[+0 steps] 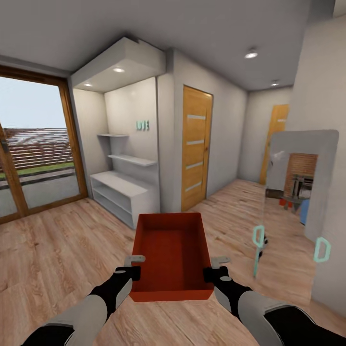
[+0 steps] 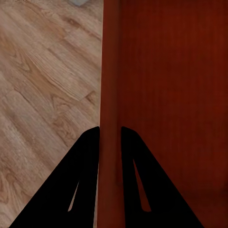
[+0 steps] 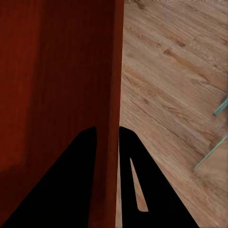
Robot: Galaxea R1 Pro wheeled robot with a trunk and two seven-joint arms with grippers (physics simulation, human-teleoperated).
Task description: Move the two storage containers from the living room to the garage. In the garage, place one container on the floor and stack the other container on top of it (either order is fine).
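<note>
A: What is sitting nearest the camera?
B: The two arms, reaching forward. The left hand (image 1: pixel 129 274) is clamping the left long wall of an orange-red storage container (image 1: pixel 172 250), one finger inside and one outside, as the left wrist view (image 2: pixel 110 133) is showing.
A: And the other side?
B: The right hand (image 1: pixel 215 275) is pinching the right long wall the same way (image 3: pixel 107 130), fingers narrowed onto the plastic.
A: Where is the container resting?
B: It is not resting on anything; it is hanging between the two hands, level and open side up, above the light wood-plank floor (image 1: pixel 57 250) of the living room.
A: What is lying beyond it?
B: A white shelf unit (image 1: pixel 122 192) is standing in an alcove ahead, beside an orange-wood door (image 1: pixel 194 149) with pale stripes. A wood-framed glass door (image 1: pixel 33 144) is showing at the left, and a glass panel (image 1: pixel 298 192) with teal fittings at the right. A second orange door (image 1: pixel 275 139) is standing further down the hall.
</note>
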